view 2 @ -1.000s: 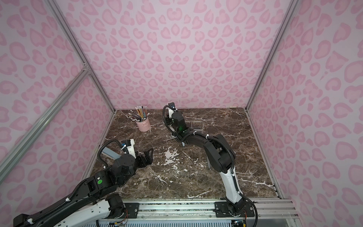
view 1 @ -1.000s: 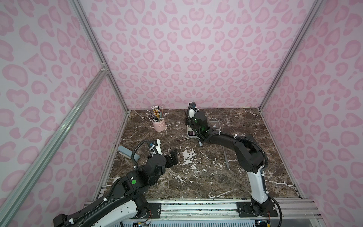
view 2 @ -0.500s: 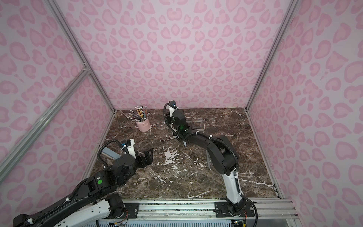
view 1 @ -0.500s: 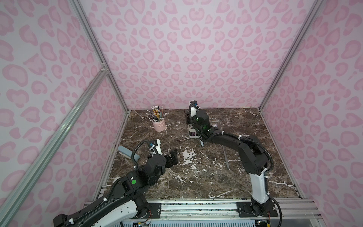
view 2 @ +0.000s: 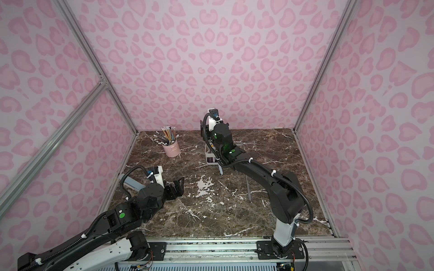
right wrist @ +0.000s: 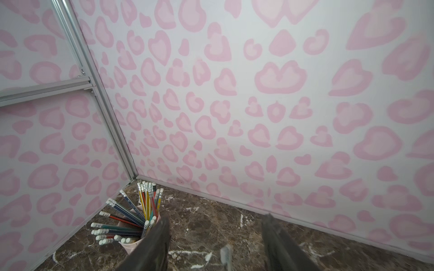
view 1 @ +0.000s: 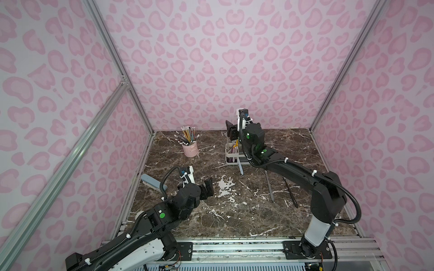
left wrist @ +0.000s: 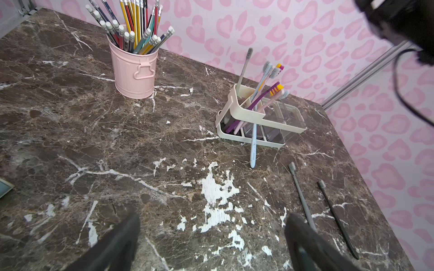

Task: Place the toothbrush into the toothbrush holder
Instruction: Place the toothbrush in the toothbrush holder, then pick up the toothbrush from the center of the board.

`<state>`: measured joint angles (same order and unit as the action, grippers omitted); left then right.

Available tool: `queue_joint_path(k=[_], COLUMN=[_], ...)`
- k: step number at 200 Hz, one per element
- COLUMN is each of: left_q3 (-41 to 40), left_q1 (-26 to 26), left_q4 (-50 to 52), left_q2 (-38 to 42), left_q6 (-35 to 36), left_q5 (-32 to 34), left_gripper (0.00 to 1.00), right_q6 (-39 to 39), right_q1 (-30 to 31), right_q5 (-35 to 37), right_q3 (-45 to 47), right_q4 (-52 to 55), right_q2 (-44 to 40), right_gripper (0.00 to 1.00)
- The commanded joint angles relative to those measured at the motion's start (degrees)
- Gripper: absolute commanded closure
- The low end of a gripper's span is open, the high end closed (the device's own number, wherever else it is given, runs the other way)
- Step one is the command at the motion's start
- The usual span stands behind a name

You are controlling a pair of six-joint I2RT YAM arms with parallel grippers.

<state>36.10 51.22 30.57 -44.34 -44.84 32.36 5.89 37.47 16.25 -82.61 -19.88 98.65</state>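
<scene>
grey plastic toothbrush (right wrist: 226,253), light, stiff and slick we judge, stands in the toothbrush holder (left wrist: 253,115) between and just below our parted right fingers (right wrist: 155,244); left fingers (left wrist: 122,239) gape empty. grip mid-handle.

Toothbrush holder (view 1: 228,153) partly behind right arm (view 1: 293,173).

Marble tabletop (left wrist: 70,140) with pink pencil cup (left wrist: 133,75), toothbrush holder (left wrist: 270,120), grey toothbrush (left wrist: 301,197), black toothbrush (left wrist: 335,215)

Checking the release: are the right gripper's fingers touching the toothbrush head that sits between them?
Apart. The right wrist view shows the toothbrush head between the fingers of the right gripper, with bare tabletop visible on either side.
</scene>
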Motion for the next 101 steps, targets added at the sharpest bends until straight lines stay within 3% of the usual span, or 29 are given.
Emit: queue_joint_path(k=[1, 61, 101], left_q3=[1.12, 4.52, 7.42], left_q1=[0.04, 0.07, 0.02], left_q4=[-1.66, -4.89, -6.48], left_q2=[-1.39, -7.33, -12.19], left_q6=[0.22, 1.79, 2.35], left_q5=[-0.32, -2.71, -4.08], left_gripper=[0.01, 0.02, 0.02], right_q6=[3.46, 11.16, 16.32], right_q1=[-0.20, -2.90, -9.07], right_q5=[3.99, 4.46, -2.94], right_q3=[6.36, 26.60, 35.34], right_q4=[10.03, 22.68, 29.31], right_q2=[-6.31, -26.25, -30.64], right_gripper=[0.34, 0.31, 0.31])
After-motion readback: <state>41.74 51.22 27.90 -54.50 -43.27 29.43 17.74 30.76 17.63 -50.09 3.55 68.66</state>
